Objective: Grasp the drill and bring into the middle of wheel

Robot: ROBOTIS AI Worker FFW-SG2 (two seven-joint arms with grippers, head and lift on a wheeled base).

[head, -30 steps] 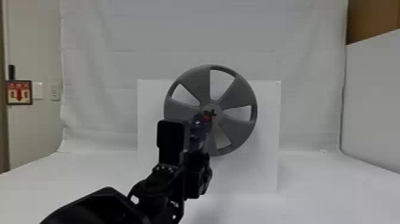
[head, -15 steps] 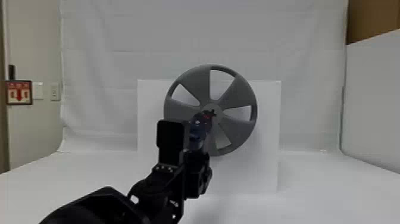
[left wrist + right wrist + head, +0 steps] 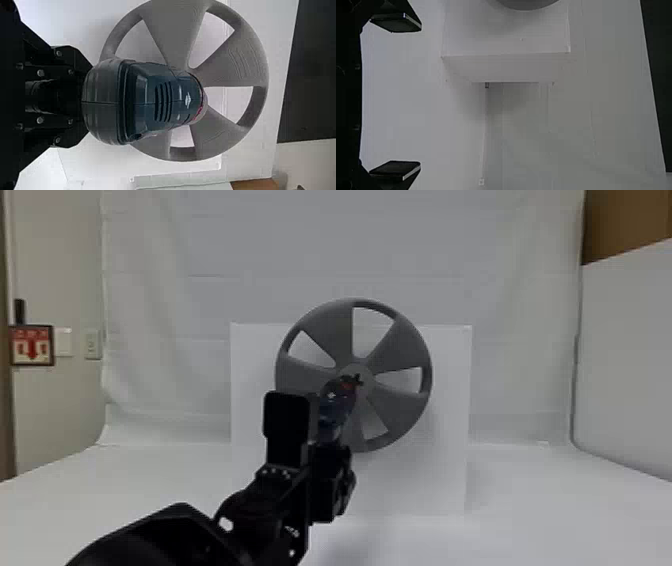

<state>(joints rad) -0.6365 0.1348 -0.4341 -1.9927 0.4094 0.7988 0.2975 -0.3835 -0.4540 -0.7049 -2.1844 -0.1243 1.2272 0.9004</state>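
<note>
While the left claw [image 3: 330, 455] clamps the drill [image 3: 335, 407], its body sits just above

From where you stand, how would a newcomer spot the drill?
Find the white box, then the big grey spoked wheel in front of it. The drill is at the black arm's end, before the wheel. Its dark blue body and touch of red set it apart from both.

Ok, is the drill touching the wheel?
Cannot tell: in the head view the tip of the drill overlaps the middle of the wheel, depth unclear, and in the left wrist view the drill's body hides its tip.
</note>
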